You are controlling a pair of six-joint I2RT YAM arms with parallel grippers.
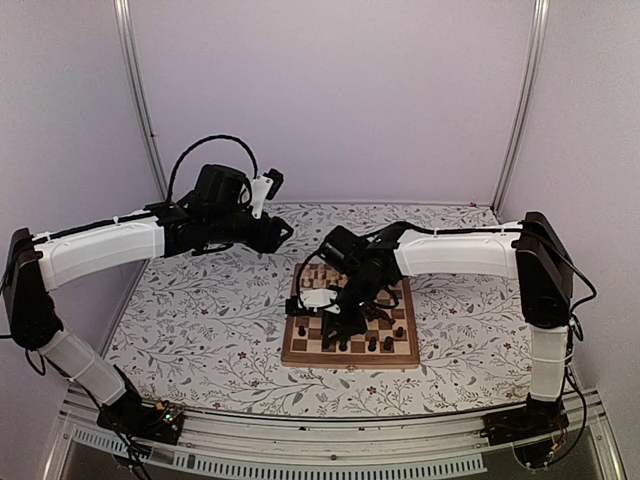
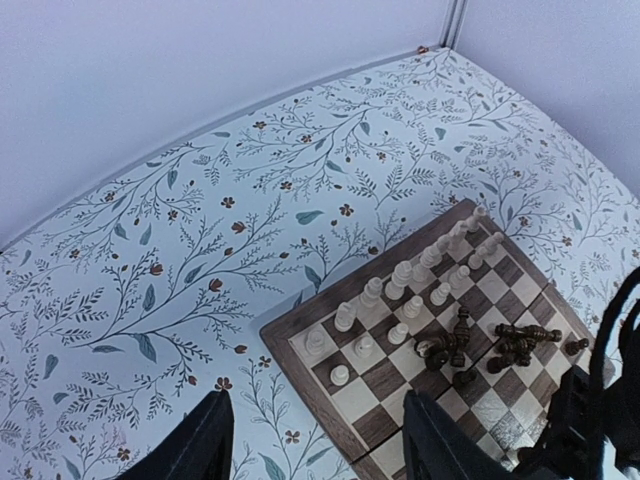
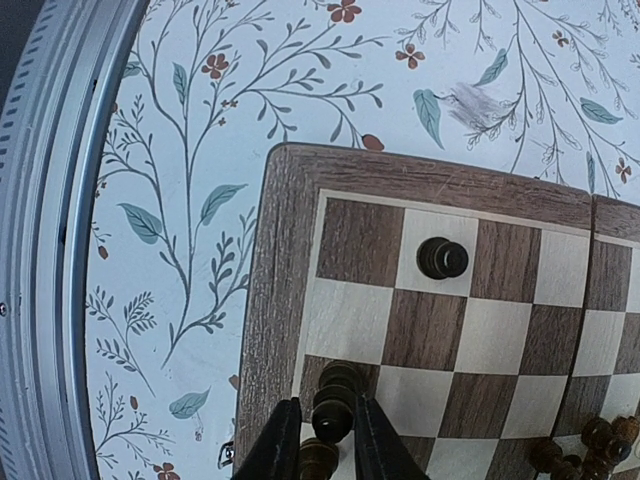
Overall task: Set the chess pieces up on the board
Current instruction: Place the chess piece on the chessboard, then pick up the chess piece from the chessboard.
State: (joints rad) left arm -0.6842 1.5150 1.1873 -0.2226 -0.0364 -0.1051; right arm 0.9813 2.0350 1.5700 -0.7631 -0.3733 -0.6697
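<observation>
Your right gripper (image 3: 326,404) is reaching low over the board (image 3: 272,300), its fingers flanking an upright dark piece (image 3: 338,384) beside the rim. You cannot tell whether they are pinching it or letting go. A dark pawn (image 3: 442,258) is standing on a light edge square. The board is also holding pale pieces (image 2: 400,275) in rows and toppled dark pieces (image 2: 480,345) mid-board. Your left gripper (image 2: 315,400) is hanging spread and empty above the table (image 2: 200,250).
</observation>
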